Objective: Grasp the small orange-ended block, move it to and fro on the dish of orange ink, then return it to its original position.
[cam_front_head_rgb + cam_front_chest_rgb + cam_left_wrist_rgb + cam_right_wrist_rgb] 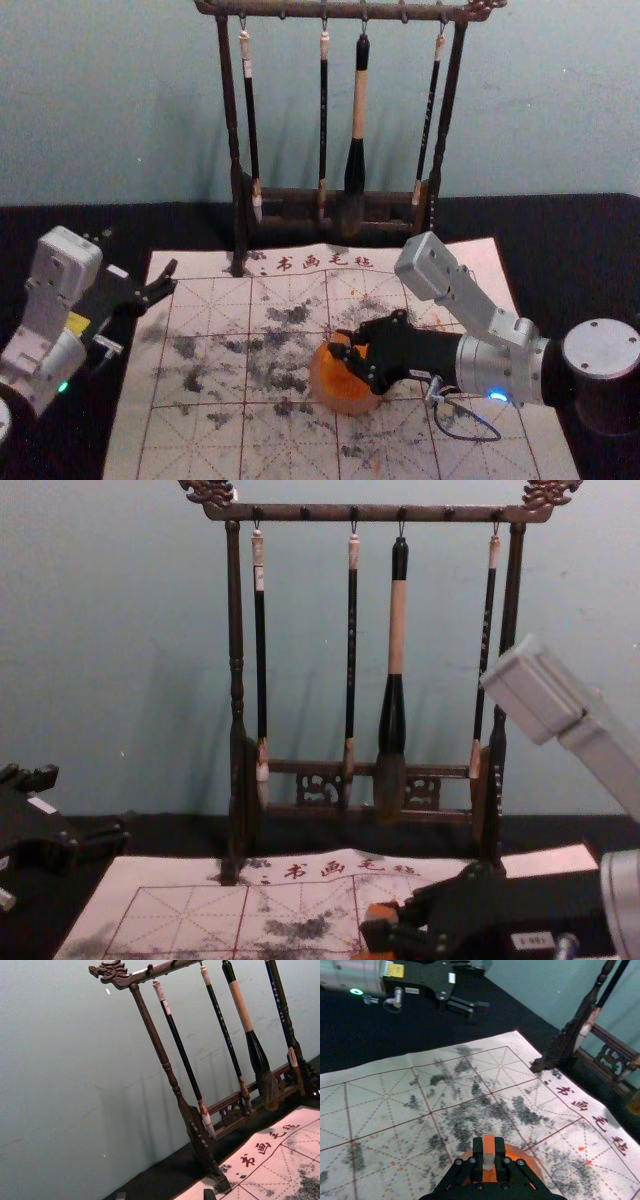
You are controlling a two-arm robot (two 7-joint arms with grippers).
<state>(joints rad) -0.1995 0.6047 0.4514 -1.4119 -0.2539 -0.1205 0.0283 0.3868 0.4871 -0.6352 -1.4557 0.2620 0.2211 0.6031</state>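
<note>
Fingers wide apart and empty, the left gripper (140, 256) is at the head view's left. Right of it, over the rounded, translucent dish (347, 394) at lower centre, the right gripper (343, 352) is closed on the block (489, 1145) (contact below is hidden). The chest view shows its orange end up, long axis seemingly upright; the right wrist view adds a smooth pale face.
</note>
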